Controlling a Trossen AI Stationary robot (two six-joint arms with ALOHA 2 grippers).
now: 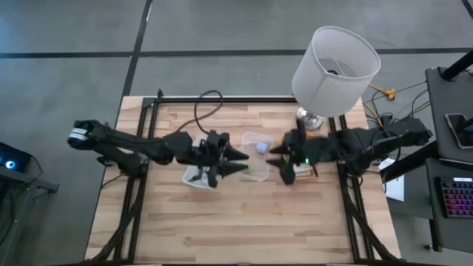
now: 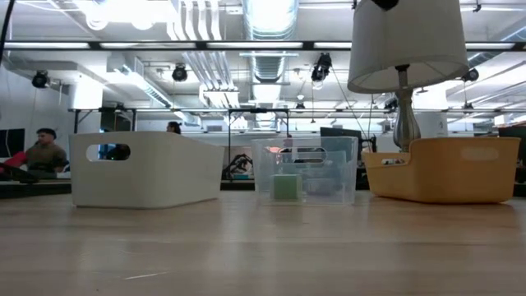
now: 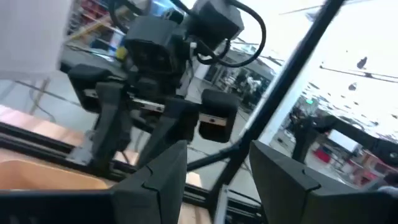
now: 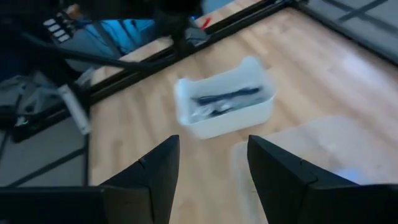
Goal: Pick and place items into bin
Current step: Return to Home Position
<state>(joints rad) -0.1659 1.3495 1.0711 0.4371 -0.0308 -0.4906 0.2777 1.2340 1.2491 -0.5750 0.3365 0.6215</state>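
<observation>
From above, the left gripper [image 1: 242,162] and right gripper [image 1: 272,157] face each other over the clear plastic bin [image 1: 256,140] on the pale wooden table [image 1: 222,222]. I'd say the sorting is done, and the next move is to fold both arms back home.

At table height, a small green piece [image 2: 287,187] sits inside that clear bin. A matte white tub [image 2: 144,168] stands on one side and a glossy yellow tub [image 2: 444,168] on the other.

The left wrist camera shows its fingers [image 3: 155,180] spread, holding nothing.

In the right wrist camera the claw is parted and empty. A dark pen-like item [image 4: 227,99] lies in the white tub beside the clear bin.

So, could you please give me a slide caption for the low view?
Row of bins on the table: white bin, transparent bin holding a green piece, yellow bin.
</observation>
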